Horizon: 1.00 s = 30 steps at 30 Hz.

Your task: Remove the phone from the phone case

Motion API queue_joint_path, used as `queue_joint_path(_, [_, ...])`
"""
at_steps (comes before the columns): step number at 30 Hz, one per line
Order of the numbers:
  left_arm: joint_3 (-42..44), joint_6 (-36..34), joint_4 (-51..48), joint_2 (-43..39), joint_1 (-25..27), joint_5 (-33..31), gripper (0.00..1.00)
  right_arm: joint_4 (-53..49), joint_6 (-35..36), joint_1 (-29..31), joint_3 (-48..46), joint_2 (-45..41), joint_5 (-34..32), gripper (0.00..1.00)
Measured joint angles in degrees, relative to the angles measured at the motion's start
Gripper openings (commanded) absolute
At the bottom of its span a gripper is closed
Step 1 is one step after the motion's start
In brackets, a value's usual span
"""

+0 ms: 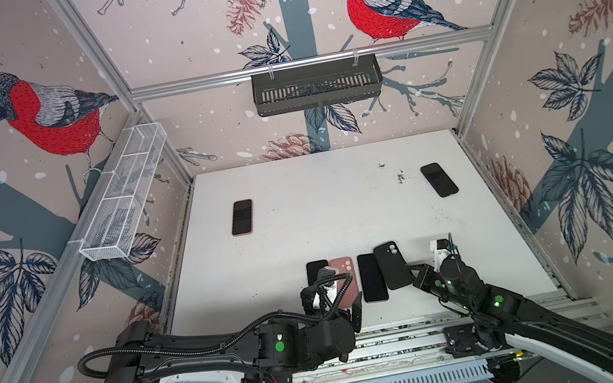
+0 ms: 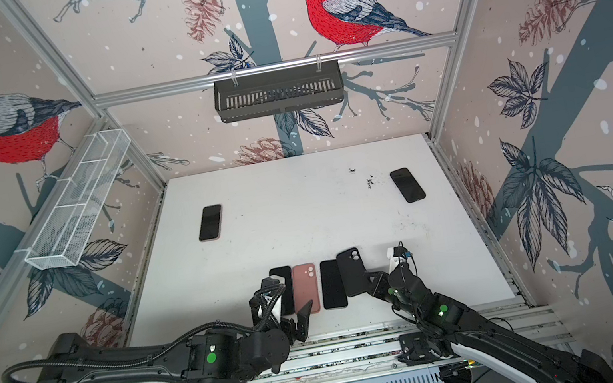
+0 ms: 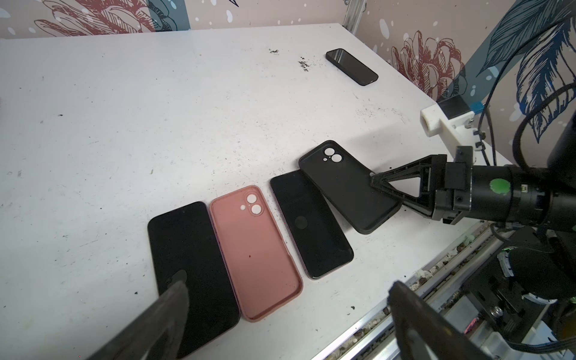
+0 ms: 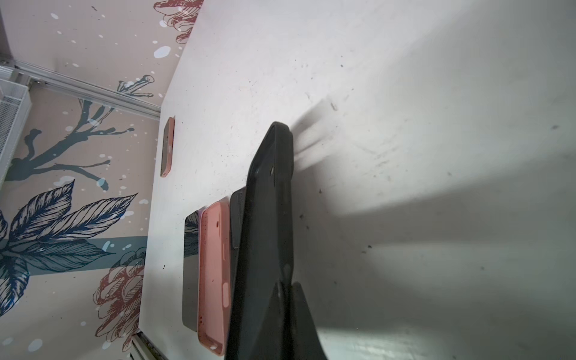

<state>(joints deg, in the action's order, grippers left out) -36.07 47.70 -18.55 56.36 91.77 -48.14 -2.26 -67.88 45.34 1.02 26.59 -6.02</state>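
At the near edge of the white table (image 1: 322, 219) the left gripper (image 3: 287, 288) hangs with its jaws wide apart and nothing between them, over the near ends of a row of four things lying side by side. From the left these are a dark phone (image 3: 190, 271) screen up, an empty pink case (image 3: 255, 249) hollow side up, a second phone (image 3: 311, 224) screen up, and the black case (image 3: 346, 187) — empty too, with the table showing through its camera holes. The right gripper (image 3: 374, 181) is clamped tight on the black case's right edge. The case sits askew, its left edge overlapping the second phone's right side. Farther back, well apart, two more lie flat — the far left phone (image 1: 242, 217), with a pinkish rim, and the far right phone (image 1: 439, 179). Beyond them a white wire basket (image 1: 124, 195) hangs on the left wall and a black basket (image 1: 316, 85) on the back rail.
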Motion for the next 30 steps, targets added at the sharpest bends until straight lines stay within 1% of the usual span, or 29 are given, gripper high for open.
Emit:
queue_joint_path(8, [-0.2,0.5,-1.0,0.0,0.1,-0.1,0.99,-0.8,-7.6,8.0,0.7,5.6,-8.8,0.0])
queue_joint_path(13, [0.7,0.3,-0.7,-2.4,0.1,-0.1,0.99,-1.4,-14.5,13.2,1.0,11.6,-14.8,0.0])
queue_joint_path(15, [1.3,0.3,-0.4,-3.6,0.1,-0.2,0.99,-3.1,-17.3,15.0,1.8,13.5,-17.2,0.0])
queue_joint_path(19, [2.5,0.3,-0.1,-6.0,0.1,-0.1,0.99,-5.6,-20.6,17.0,3.2,16.1,-21.8,0.0])
queue_joint_path(24, [4.3,0.3,0.3,-9.0,0.1,-0.1,0.99,-3.1,-20.3,18.3,4.6,23.0,-25.3,0.0])
queue_joint_path(27, [4.7,0.3,0.3,-9.8,0.1,-0.1,0.99,-0.1,-18.7,19.5,4.1,24.1,-26.7,0.0])
queue_joint_path(30, [4.4,0.3,0.3,-9.7,0.1,-0.1,0.99,-0.3,-16.2,20.3,4.5,24.1,-26.3,0.0])
